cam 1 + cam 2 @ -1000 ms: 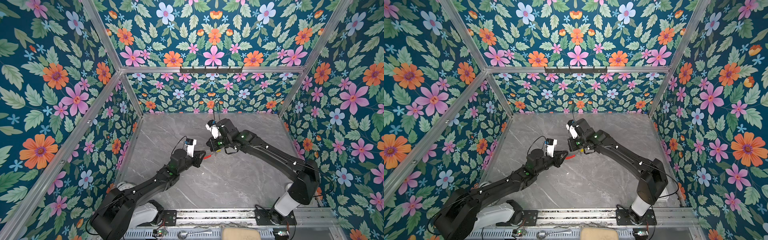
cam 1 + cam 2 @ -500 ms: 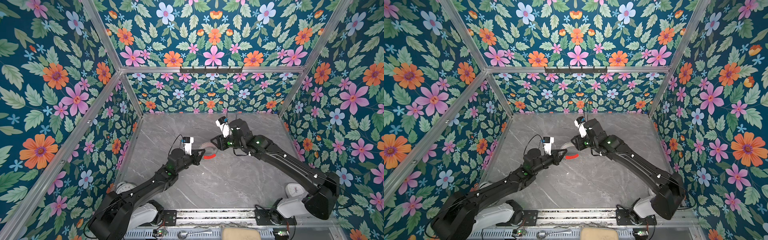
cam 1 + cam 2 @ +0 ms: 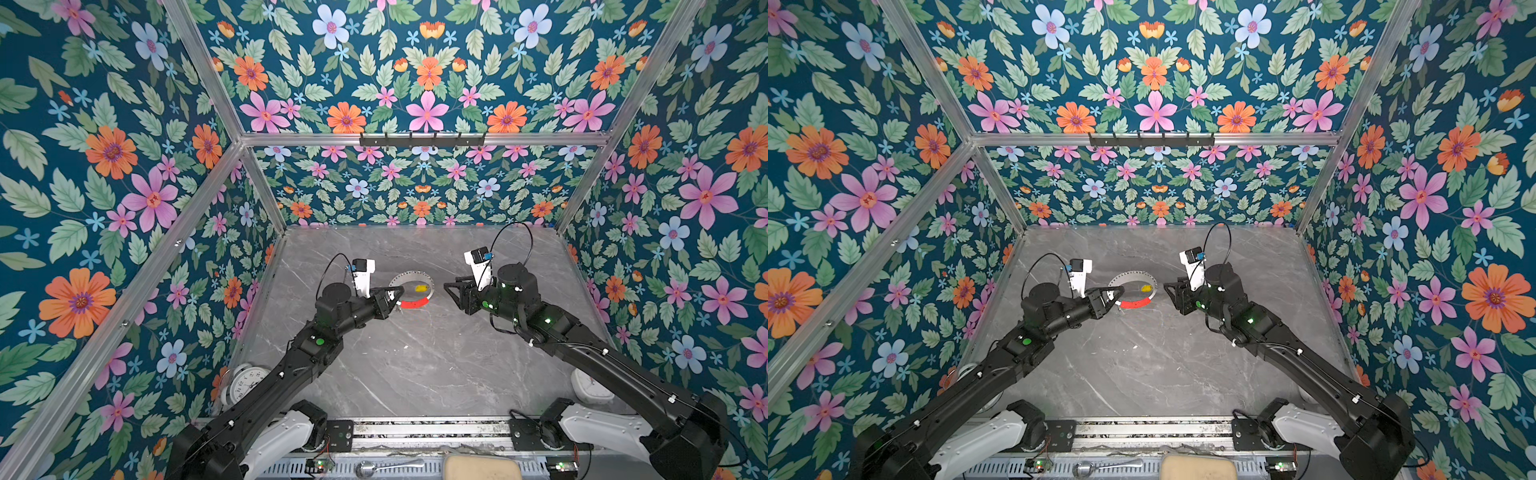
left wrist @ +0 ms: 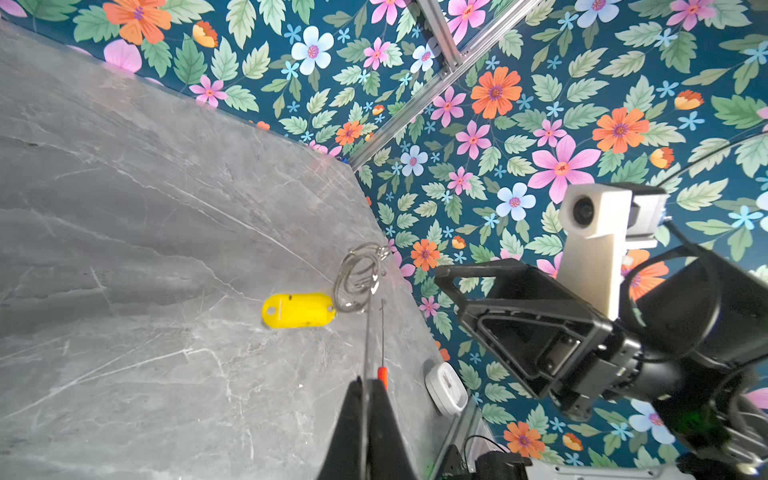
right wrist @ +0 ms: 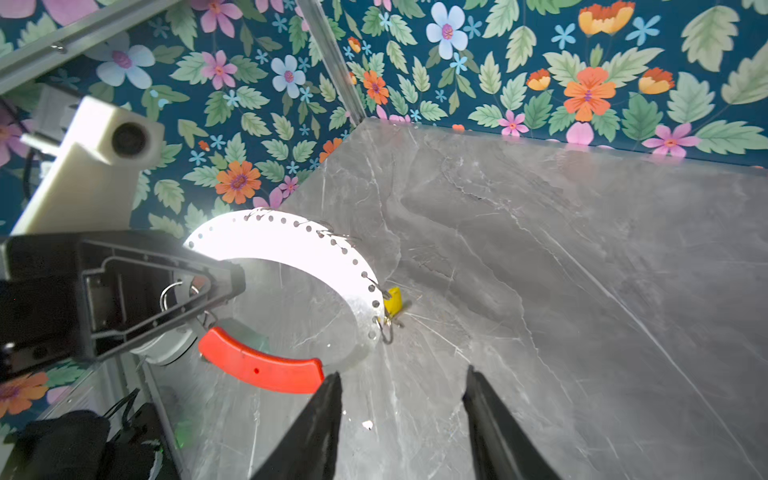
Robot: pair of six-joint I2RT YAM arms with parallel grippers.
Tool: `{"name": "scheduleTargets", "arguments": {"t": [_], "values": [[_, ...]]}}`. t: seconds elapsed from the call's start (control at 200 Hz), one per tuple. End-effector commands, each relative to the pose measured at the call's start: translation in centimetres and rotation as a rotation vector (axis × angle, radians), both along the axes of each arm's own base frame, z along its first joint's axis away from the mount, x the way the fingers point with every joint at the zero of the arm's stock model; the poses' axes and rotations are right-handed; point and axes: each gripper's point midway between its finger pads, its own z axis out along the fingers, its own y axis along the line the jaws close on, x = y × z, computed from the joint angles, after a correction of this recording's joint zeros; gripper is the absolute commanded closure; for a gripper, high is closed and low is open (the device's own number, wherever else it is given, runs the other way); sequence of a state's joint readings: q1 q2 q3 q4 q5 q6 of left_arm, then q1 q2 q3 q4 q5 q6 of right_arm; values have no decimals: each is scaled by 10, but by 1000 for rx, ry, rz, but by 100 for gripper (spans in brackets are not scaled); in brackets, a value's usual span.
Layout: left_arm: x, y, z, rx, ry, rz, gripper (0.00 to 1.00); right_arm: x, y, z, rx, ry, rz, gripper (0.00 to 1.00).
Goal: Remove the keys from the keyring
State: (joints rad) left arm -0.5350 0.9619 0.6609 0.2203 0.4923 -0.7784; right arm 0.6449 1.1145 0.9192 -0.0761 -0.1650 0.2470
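Note:
The keyring [image 3: 412,277] [image 3: 1133,276] is a flat grey hoop with a red sleeve [image 3: 413,303] [image 5: 262,366], above mid-table. My left gripper [image 3: 398,293] [image 3: 1120,293] [image 4: 365,382] is shut on the hoop's rim next to the red sleeve; in the left wrist view the hoop [image 4: 367,332] shows edge-on. Of the keys I see only a yellow tag [image 3: 422,287] [image 4: 298,310] [image 5: 393,300], hanging in the air and joined to split rings [image 4: 360,277] at the hoop's far side. My right gripper [image 3: 451,293] [image 3: 1169,291] [image 5: 402,374] stands open and empty, just right of the hoop.
A white clock [image 3: 247,382] sits at the front left under my left arm. A white rounded device [image 3: 590,387] [image 4: 446,388] lies at the front right edge. Floral walls close in three sides. A hook rail [image 3: 422,139] runs along the back wall.
My right gripper has opened and drawn back to the right, away from the hoop. My left gripper has shut on the hoop's rim, and the whole hoop now shows.

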Motion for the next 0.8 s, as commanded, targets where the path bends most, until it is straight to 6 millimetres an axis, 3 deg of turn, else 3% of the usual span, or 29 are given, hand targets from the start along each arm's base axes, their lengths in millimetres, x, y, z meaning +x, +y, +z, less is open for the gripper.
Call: {"name": "scheduleTargets", "arguments": {"t": [0.0, 0.24, 0.795], "values": [[-11, 5, -9, 30, 94, -52, 100, -12, 14, 2, 43, -31, 113, 50], [-19, 14, 1, 17, 122, -92, 100, -24, 32, -6, 75, -21, 247, 51], [-28, 15, 27, -1, 132, -154, 100, -26, 46, -9, 59, -57, 336, 63]]}}
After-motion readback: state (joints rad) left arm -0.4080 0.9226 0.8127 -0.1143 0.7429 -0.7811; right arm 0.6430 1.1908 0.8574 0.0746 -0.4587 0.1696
